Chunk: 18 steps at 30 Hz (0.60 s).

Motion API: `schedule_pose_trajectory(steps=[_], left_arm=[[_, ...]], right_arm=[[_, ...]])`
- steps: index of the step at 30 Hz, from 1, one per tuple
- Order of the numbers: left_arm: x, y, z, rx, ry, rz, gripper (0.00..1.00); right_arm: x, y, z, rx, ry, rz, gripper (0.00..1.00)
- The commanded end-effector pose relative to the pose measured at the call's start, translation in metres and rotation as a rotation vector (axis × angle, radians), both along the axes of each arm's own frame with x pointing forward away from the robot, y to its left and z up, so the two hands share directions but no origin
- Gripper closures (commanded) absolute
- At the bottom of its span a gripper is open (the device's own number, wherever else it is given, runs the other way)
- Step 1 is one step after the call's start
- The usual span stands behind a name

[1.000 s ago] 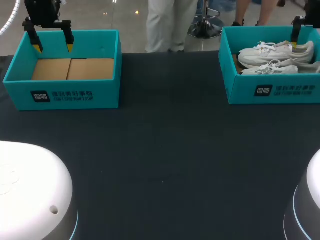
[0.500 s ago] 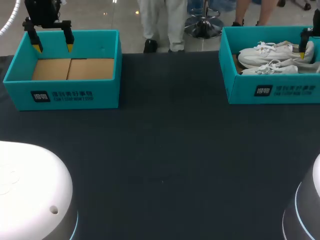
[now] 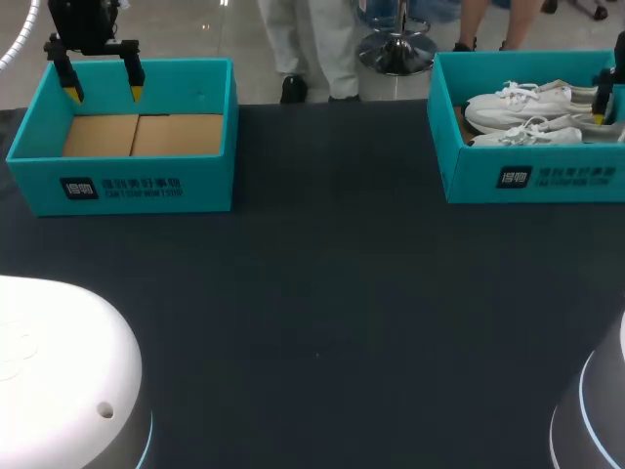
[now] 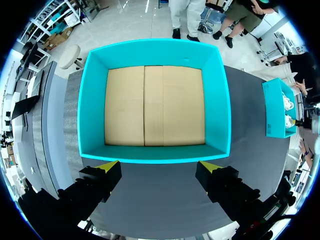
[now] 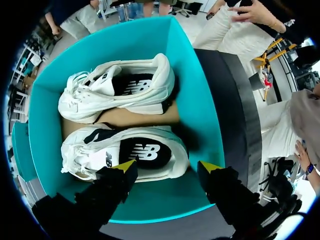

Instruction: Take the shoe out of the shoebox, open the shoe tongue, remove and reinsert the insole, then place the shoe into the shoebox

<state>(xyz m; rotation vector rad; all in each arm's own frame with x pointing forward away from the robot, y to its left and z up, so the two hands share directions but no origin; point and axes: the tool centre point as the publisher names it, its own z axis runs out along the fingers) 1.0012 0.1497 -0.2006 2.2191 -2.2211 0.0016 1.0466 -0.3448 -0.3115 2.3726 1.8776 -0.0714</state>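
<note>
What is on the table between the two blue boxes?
Nothing but dark tabletop lies between the empty box and the box with shoes; the head view shows it.

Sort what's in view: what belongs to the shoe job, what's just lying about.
Job: right gripper, open; white sneaker beneath it; second white sneaker beyond; teal shoebox holding both.
Lying about: empty teal shoebox beneath the open left gripper; it may yet serve as the drop-off.
</note>
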Motion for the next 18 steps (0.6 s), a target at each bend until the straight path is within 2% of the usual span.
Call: schedule_pose_trajectory(steps=[1,7,11,18], left_arm=[[0.000,0.000,0.000,0.001,0.000,0.000,0.00],[0.000,0.000,0.000,0.001,0.000,0.000,0.00],[0.000,0.000,0.000,0.001,0.000,0.000,0.00],[0.000,0.000,0.000,0.001,0.000,0.000,0.00]], right_arm=[[0.007,-0.001,-0.007,0.002,0.014,0.005,0.18],[0.009,-0.004,-0.013,-0.002,0.030,0.025,0.18],[0.008,-0.008,-0.019,0.008,0.038,0.021,0.23],[0.007,-0.012,-0.026,0.015,0.046,0.018,0.22]])
